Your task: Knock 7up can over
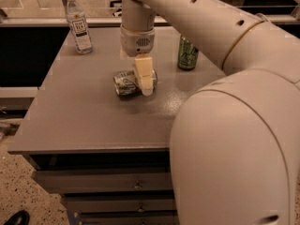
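The 7up can (124, 83), pale silver with green markings, lies on its side near the middle of the grey table (84, 121), its silver top facing left. My gripper (145, 82) hangs straight down from the arm, right over the can's right end. Its cream finger (144, 74) covers that part of the can.
A clear plastic bottle with a white cap (78, 23) stands at the table's back left. A darker green can (187, 53) stands upright at the back right. My large arm and body fill the right side of the view. Drawers sit under the table front.
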`<state>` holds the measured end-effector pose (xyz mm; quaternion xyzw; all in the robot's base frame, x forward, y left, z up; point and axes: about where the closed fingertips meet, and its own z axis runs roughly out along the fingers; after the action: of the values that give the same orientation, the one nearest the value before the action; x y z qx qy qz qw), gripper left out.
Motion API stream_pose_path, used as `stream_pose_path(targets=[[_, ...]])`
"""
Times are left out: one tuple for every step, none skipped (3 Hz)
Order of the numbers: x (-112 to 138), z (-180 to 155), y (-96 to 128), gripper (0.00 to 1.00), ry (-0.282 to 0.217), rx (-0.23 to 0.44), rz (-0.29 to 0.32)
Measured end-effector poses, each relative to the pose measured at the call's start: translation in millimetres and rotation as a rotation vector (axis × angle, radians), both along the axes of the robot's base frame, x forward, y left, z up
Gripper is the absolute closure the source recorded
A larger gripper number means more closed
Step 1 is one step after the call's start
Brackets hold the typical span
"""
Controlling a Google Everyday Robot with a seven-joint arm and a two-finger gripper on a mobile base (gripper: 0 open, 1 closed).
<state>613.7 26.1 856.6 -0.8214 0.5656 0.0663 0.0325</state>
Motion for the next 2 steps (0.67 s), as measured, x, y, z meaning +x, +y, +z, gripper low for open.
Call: stream_pose_path(targets=[[-1.1, -0.8, -2.5, 0.0, 0.0, 0.0, -0.009], [-2.1, 0.8, -8.5, 0.0, -0.005, 0.013, -0.038]])
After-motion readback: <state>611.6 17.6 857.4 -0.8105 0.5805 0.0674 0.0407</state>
